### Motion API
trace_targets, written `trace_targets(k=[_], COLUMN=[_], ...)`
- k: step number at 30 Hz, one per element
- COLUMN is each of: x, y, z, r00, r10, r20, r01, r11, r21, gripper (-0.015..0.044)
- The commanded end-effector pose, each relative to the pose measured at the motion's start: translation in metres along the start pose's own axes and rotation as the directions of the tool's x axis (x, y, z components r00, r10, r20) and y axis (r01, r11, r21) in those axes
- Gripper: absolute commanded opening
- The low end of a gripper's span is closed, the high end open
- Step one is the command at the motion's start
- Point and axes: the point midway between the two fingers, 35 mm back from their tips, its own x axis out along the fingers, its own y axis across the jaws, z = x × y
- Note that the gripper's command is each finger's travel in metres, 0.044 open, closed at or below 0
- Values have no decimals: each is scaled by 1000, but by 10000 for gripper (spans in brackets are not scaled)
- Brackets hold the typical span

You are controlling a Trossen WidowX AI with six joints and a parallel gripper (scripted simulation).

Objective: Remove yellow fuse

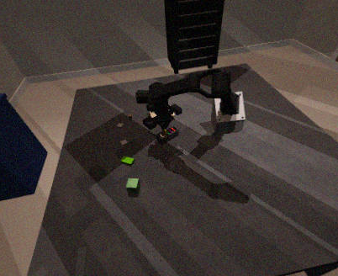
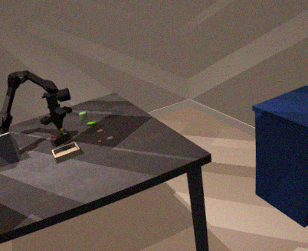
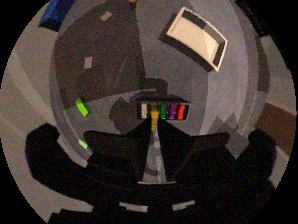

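My gripper (image 1: 166, 128) (image 2: 60, 128) (image 3: 154, 120) points down over the fuse block and is shut on the yellow fuse (image 2: 61, 131) (image 3: 154, 119). The fuse stands upright and shows above the block's top; whether its lower end is fully clear of the slot is hard to tell. The dark fuse block (image 1: 171, 136) (image 2: 62, 141) (image 3: 187, 112) also holds a white fuse (image 3: 144, 110), a green fuse (image 3: 163, 111), a purple fuse (image 3: 172, 111) and a red fuse (image 3: 181, 112). The pale, empty tray (image 2: 68, 156) (image 3: 190, 35) is near the block, mostly hidden behind the gripper in the top view.
A bright green flat piece (image 1: 128, 161) (image 2: 91, 123) (image 3: 82, 107) and a pale green cube (image 1: 133, 184) (image 2: 83, 115) lie off to one side. Small pale flat pieces (image 1: 119, 125) (image 2: 109, 138) (image 3: 88, 62) lie on the dark mat area. A white-topped box (image 1: 238, 107) stands by the arm's base.
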Motion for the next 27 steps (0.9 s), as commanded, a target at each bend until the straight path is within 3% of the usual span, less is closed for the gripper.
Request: trace_targets(k=[1,17,27], x=[-3,-25,-29], y=[0,0,-17], z=[0,1,54], r00=[1000,1000,1000], r10=[-2,-3,-7], r20=[3,4,18], r01=[2,3,8], r11=[1000,1000,1000], r21=[-5,-4,-3], gripper=[0,0,0])
